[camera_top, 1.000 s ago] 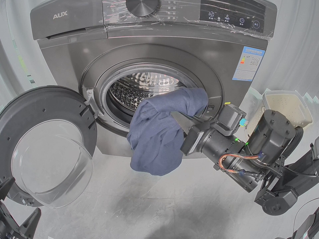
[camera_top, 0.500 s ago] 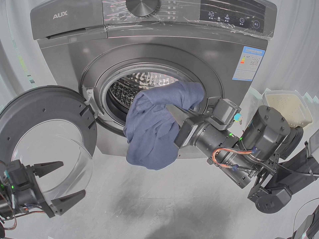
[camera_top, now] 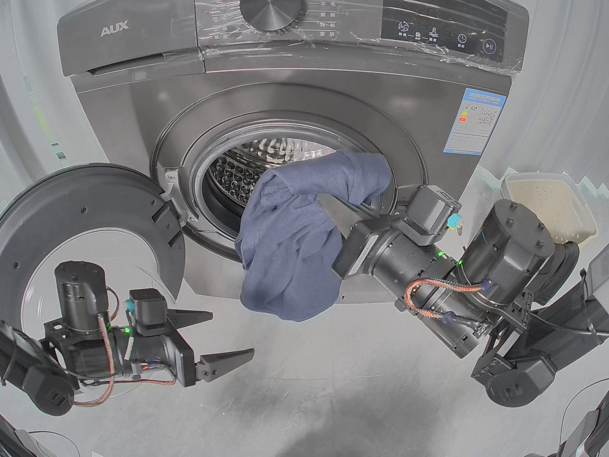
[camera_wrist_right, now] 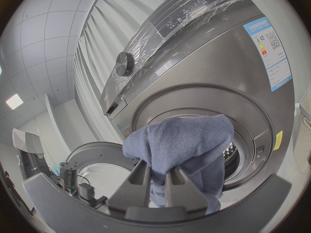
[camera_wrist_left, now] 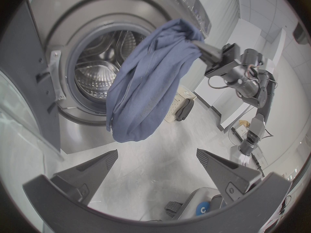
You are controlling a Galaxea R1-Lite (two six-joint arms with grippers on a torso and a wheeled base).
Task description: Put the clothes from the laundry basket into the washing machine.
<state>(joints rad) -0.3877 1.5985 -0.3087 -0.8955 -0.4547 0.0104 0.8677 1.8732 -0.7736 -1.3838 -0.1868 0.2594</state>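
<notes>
A dark blue garment [camera_top: 298, 236] hangs in front of the washing machine's round opening [camera_top: 266, 166], its top level with the drum's right rim. My right gripper [camera_top: 330, 207] is shut on the garment's upper part [camera_wrist_right: 181, 139]; the cloth droops below it toward the floor [camera_wrist_left: 142, 94]. My left gripper [camera_top: 219, 337] is open and empty, well above the floor in front of the swung-open door [camera_top: 82, 223], below and left of the hanging cloth. Its two fingers [camera_wrist_left: 97, 165] frame bare floor. The laundry basket [camera_top: 552, 204] stands at the right of the washing machine [camera_top: 285, 84].
The door [camera_wrist_left: 19, 81] is swung fully open to the left, with its glass bowl [camera_top: 38, 287] facing out. The steel drum [camera_wrist_left: 97, 68] is visible inside. Grey floor [camera_top: 317, 382] lies free in front of the machine.
My left arm has come down and moved right, toward the machine's front. My right gripper has held the garment almost still at the opening.
</notes>
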